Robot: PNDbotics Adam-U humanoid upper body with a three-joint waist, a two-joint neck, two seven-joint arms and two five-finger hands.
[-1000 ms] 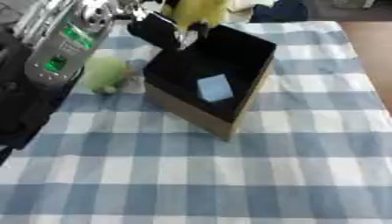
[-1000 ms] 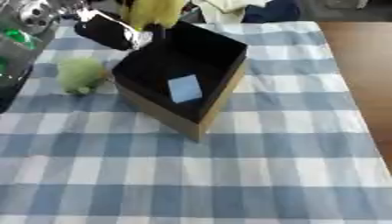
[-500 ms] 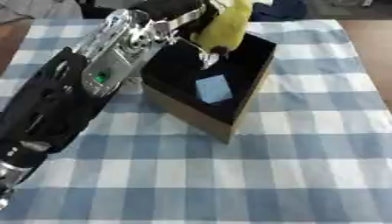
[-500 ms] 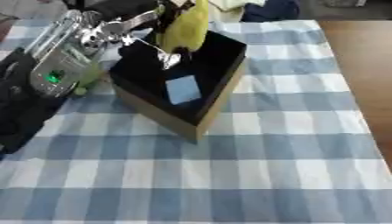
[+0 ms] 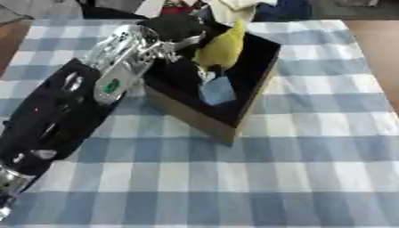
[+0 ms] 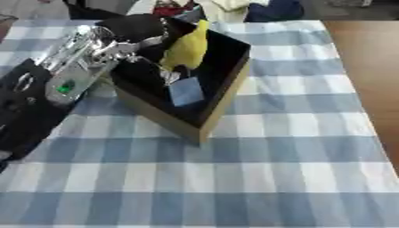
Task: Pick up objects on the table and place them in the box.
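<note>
**Yellow object held over the box**

The robot's left hand has its fingers curled round a yellow banana-shaped soft object, which hangs just below it, over the open black-lined cardboard box. Beneath the hand, inside the box, lies a pale blue block. Blue-and-white checked tablecloth spreads around.

A blue-and-white checked cloth covers the table. Bare brown tabletop shows at the cloth's right edge. Beyond the cloth's far edge lies a dark blue bundle, with a pale one beside it.
</note>
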